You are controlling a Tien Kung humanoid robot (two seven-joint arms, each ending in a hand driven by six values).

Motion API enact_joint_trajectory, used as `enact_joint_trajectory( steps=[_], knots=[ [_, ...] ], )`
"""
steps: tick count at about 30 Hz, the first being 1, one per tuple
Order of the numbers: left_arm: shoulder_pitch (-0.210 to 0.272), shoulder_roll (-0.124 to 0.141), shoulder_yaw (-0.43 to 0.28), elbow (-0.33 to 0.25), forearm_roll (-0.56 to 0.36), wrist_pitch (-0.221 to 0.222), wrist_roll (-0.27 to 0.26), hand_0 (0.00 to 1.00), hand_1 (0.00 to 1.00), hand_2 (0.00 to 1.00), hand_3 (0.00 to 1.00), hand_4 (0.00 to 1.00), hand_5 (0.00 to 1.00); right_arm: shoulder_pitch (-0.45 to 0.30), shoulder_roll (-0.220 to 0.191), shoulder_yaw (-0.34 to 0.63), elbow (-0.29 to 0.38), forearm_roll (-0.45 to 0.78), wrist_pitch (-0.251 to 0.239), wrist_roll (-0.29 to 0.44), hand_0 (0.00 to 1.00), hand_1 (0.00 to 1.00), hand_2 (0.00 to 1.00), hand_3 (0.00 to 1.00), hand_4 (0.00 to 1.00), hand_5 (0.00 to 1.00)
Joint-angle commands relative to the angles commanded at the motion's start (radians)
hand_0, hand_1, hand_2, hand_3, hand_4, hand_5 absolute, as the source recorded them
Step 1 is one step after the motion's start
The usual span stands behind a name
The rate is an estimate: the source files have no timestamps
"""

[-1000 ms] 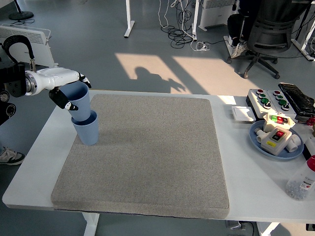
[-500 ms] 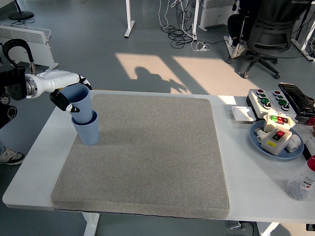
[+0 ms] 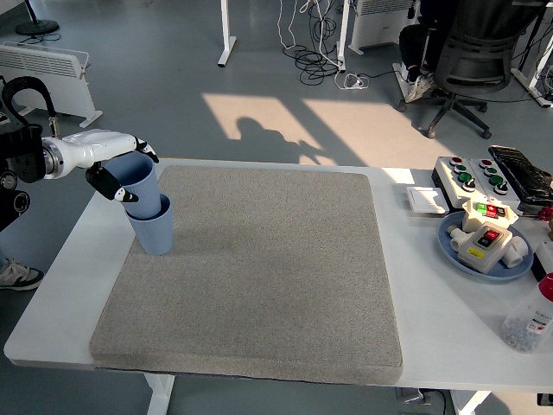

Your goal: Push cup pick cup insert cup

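At the mat's far-left corner, the left hand (image 3: 117,164) is curled around the upper blue cup (image 3: 138,181), thumb low on the near side and white fingers (image 3: 138,143) over the rim. That cup leans slightly left and sits nested in the lower blue cup (image 3: 155,226), which stands upright on the grey mat (image 3: 259,268). Both cups are finely ribbed, tapered plastic; the mat is a coarse, felt-like square with rounded corners covering most of the white table (image 3: 60,277). Nothing stands close to the cups. Well apart on the table's right side lie a white button box (image 3: 471,177), a blue plate (image 3: 454,246) carrying white switch parts, and a clear bottle (image 3: 527,324) at the edge.
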Motion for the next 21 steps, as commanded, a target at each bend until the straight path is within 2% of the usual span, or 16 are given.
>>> enact_joint_trajectory(
  steps=[2,3,8,9,14,15,20,21],
  knots=[
    [0.002,-0.001,0.0,0.006,-0.009,0.01,-0.007,0.655,0.815,0.934,0.865,0.82,0.146,0.001,0.0,0.0,0.0,0.0,0.0,0.0,0.729,0.666,0.636,0.571,0.129,0.364],
    [0.003,-0.002,0.001,0.01,-0.012,0.014,-0.01,0.762,0.879,0.998,0.97,0.949,0.322,0.001,0.0,-0.001,0.0,0.001,0.0,0.0,0.73,0.666,0.637,0.572,0.129,0.364],
    [0.005,-0.003,0.005,0.019,-0.022,0.021,-0.02,0.762,0.879,0.998,0.97,0.949,0.322,0.001,0.0,-0.002,0.0,0.003,0.0,0.0,0.73,0.666,0.637,0.572,0.129,0.364],
    [0.006,-0.003,0.005,0.021,-0.023,0.024,-0.022,0.833,0.907,0.998,0.988,0.978,0.378,0.002,0.0,-0.002,0.0,0.004,0.0,0.0,0.73,0.666,0.637,0.572,0.129,0.364],
    [0.008,-0.004,0.004,0.026,-0.031,0.032,-0.031,0.833,0.907,0.998,0.988,0.978,0.378,0.002,-0.001,-0.002,0.0,0.004,0.0,0.001,0.73,0.666,0.637,0.572,0.129,0.364],
    [0.01,-0.004,0.004,0.027,-0.032,0.034,-0.032,0.908,0.954,0.998,0.998,0.991,0.387,0.001,-0.001,-0.002,0.0,0.004,0.0,0.001,0.73,0.667,0.636,0.572,0.129,0.364],
    [0.014,-0.004,0.003,0.028,-0.037,0.041,-0.034,0.908,0.954,0.998,0.998,0.991,0.387,-0.001,0.0,-0.003,0.0,0.005,-0.001,0.001,0.73,0.667,0.636,0.572,0.129,0.364],
    [0.016,-0.004,0.001,0.028,-0.037,0.043,-0.034,0.917,0.956,0.998,0.998,0.998,0.415,-0.002,0.0,-0.002,0.0,0.004,-0.001,0.0,0.73,0.666,0.637,0.571,0.129,0.364]
  ],
)
